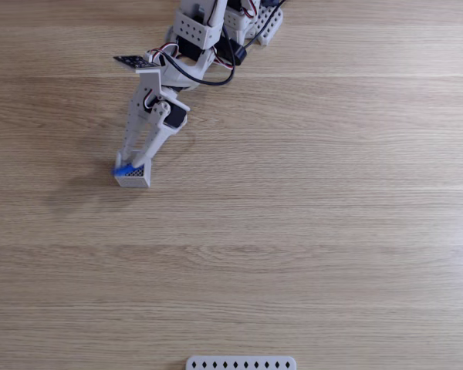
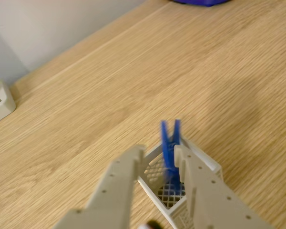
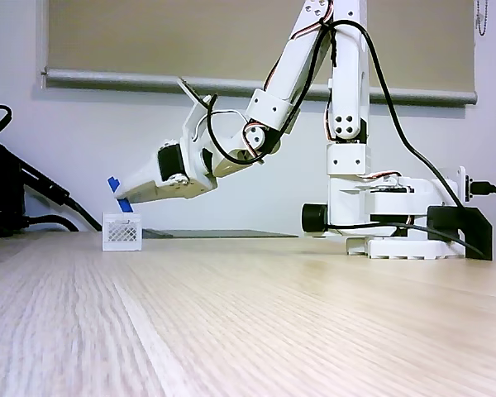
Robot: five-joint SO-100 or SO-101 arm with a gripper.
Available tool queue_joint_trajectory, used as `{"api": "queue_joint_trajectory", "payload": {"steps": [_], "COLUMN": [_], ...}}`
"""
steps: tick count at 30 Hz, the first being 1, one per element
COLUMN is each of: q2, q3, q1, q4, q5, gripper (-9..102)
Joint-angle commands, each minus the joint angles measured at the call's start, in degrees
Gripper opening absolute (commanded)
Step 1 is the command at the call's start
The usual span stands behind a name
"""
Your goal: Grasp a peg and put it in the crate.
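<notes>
One arm is being seen, reaching from the 12 o'clock edge of the desk [image 1: 309, 231] toward 7 o'clock in the top-down fixed view. The tool [image 2: 168, 164] is letting go of the one blue peg [image 2: 170, 143] between its two fingers [image 2: 126, 176], the peg standing nearly upright with its lower end inside the one white crate [image 2: 207, 164] and its forked upper end sticking out above the rim. In the wrist view the dark mesh bottom is showing beneath the peg. In the top-down fixed view the tool [image 1: 131, 166] is hanging over the crate [image 1: 133, 179], the peg [image 1: 123, 169] showing at the crate's 9 o'clock edge. From the side fixed view the peg [image 3: 118, 192] is tilting, its top leaning away from the tool [image 3: 126, 197], over the crate [image 3: 121, 231].

Wide bare wood is lying open from 3 through 9 o'clock of the crate. One white strip with diamond holes [image 1: 241, 363] is sitting at the desk's 6 o'clock edge, well apart. No writing is being made out.
</notes>
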Motion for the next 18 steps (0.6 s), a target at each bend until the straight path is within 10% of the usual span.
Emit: {"api": "queue_joint_trajectory", "payload": {"steps": [1,18], "q2": [1.58,8.88], "q3": [-0.79,-2.11], "q1": [-0.09,-3.69], "q4": [-1.41,16.79], "q5": [-0.26,4.57], "gripper": [20,-1]}}
